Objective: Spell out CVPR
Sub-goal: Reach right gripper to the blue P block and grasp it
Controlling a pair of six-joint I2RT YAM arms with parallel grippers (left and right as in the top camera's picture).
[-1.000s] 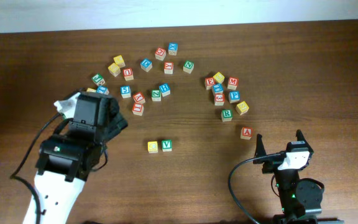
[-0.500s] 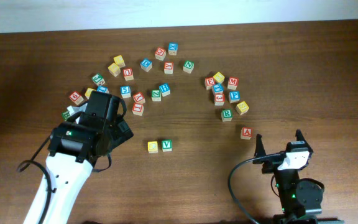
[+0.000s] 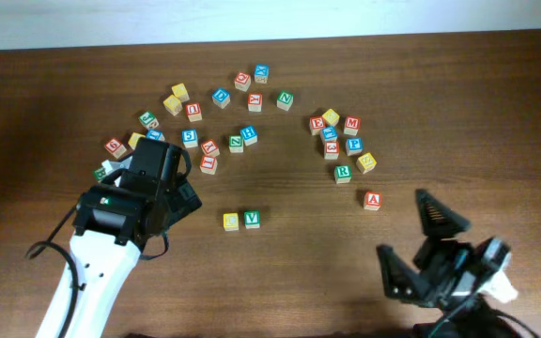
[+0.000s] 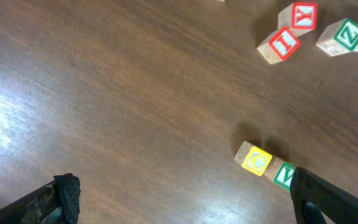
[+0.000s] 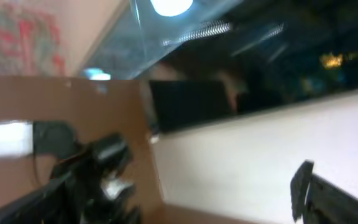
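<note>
reaches in from the lower left with the white-shelled left arm (image 3: 83, 272), wrist angled downward, black two-finger left gripper (image 4: 185, 208) spread wide. holds the black right gripper (image 3: 419, 246) tipped over sideways at the lower right, fingers (image 3: 440, 216) splayed far apart.

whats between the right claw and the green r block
The red A block sits on that line, about midway between the right claw and the green R block. The overhead view shows it.
</note>
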